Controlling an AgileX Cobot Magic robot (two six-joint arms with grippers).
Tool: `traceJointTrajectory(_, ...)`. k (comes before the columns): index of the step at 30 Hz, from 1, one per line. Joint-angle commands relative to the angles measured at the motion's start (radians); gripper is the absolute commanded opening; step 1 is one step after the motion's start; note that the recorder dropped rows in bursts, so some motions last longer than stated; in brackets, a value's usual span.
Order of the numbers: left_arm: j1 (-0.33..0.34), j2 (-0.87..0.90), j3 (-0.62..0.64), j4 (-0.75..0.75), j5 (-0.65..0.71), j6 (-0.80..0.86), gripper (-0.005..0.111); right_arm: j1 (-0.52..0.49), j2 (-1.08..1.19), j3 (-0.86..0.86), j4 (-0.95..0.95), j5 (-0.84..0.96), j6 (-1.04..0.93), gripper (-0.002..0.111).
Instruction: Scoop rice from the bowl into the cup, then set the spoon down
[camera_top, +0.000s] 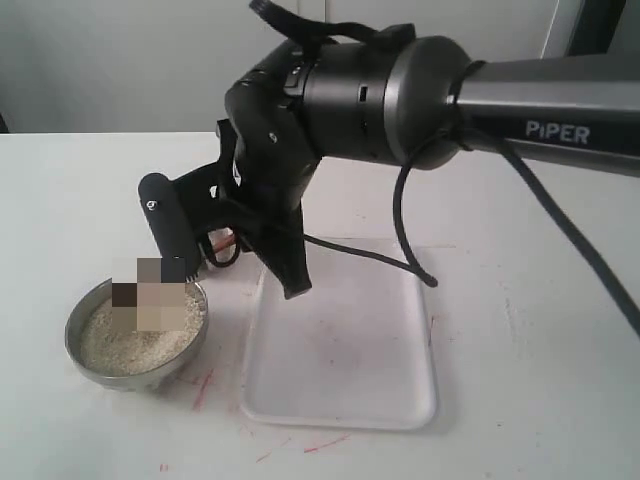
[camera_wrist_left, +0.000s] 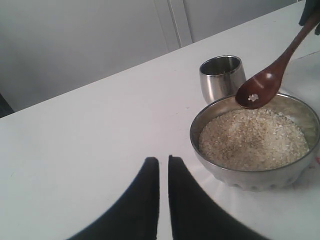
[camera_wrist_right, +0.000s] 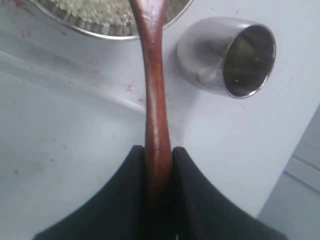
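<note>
**Spoon in hand over the bowl, cup apparently unfilled**

The right gripper (camera_wrist_right: 158, 152) is clamped on the handle of the spoon (camera_wrist_left: 260, 87), jaws tight against the wood. It reaches across the middle to hold the spoon's oval end just above the far rim of the bowl (camera_wrist_left: 250, 172), clear of the rice (camera_wrist_left: 252, 140). Only a few grains cling to the spoon. The cup (camera_wrist_left: 220, 80) stands upright just beside the bowl, and its dark inside shows no rice that I can make out. By my reading the transfer has barely started: a full scoop, the tip into the cup and setting the spoon down all remain.

The left gripper (camera_wrist_left: 162, 160) hangs idle near the bowl, fingers drawn almost together on nothing.

In the exterior view the bowl sits at 9 o'clock from a white tray (camera_top: 340, 400) on a white table (camera_top: 80, 200). Red scribbles mark the table toward the tray's 7 o'clock. A plain pale wall (camera_top: 100, 60) closes the room at 12 o'clock.
</note>
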Motion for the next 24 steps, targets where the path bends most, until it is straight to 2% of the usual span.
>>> traceJointTrajectory(1, -0.003, -0.001, -0.003, -0.007, -0.004, -0.001, 0.014, 0.049, -0.016, -0.004, -0.123, 0.009, 0.055, 0.000)
traceJointTrajectory(5, -0.003, -0.001, -0.003, -0.007, -0.004, -0.001, 0.014, 0.090, -0.016, -0.004, -0.180, 0.010, 0.060, 0.000)
traceJointTrajectory(14, -0.003, -0.001, -0.003, -0.007, -0.004, -0.001, 0.014, 0.197, -0.016, -0.004, -0.553, 0.095, 0.300, 0.000)
traceJointTrajectory(24, -0.003, -0.001, -0.003, -0.007, -0.004, -0.001, 0.014, 0.282, 0.002, -0.004, -0.697, 0.203, 0.404, 0.000)
